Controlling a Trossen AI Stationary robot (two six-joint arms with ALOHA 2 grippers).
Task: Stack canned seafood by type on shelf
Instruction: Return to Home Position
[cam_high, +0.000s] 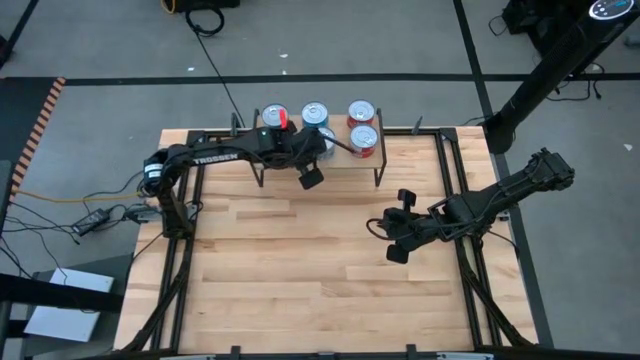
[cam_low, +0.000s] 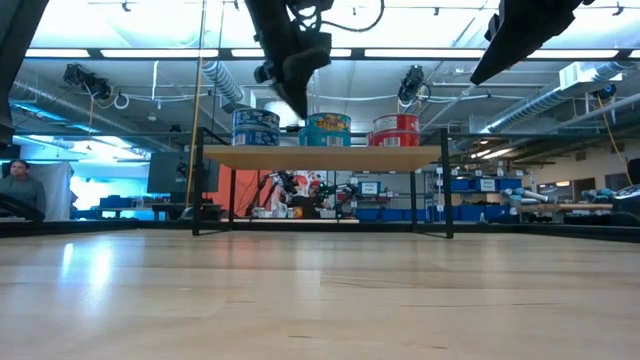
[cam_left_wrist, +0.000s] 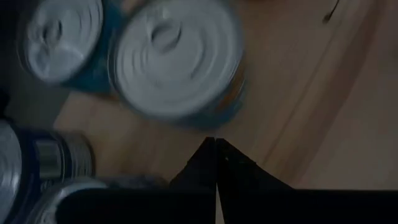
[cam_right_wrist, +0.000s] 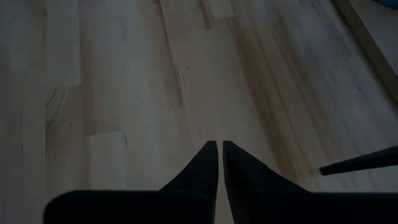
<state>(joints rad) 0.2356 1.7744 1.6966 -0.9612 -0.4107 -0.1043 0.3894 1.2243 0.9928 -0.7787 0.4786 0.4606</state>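
L gripper (cam_left_wrist: 216, 144) raised near shelf (cam_low: 320, 157) front, jaws pressed together, empty. Cans (cam_low: 328, 129) partly hidden by L arm (cam_high: 225, 155) from above. R gripper (cam_right_wrist: 216, 146) held over tabletop (cam_right_wrist: 124, 93), jaws likewise together.

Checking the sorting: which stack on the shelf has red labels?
The red stack, at the right end of the shelf in the low view; the teal stack is middle, the blue stack left.

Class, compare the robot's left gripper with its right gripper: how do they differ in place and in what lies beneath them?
The left gripper hangs close to the shelf; the right gripper hangs over the right part of the tabletop, away from the shelf. The left gripper has cans beneath it; the right gripper has only bare wood. Both are shut and hold nothing.
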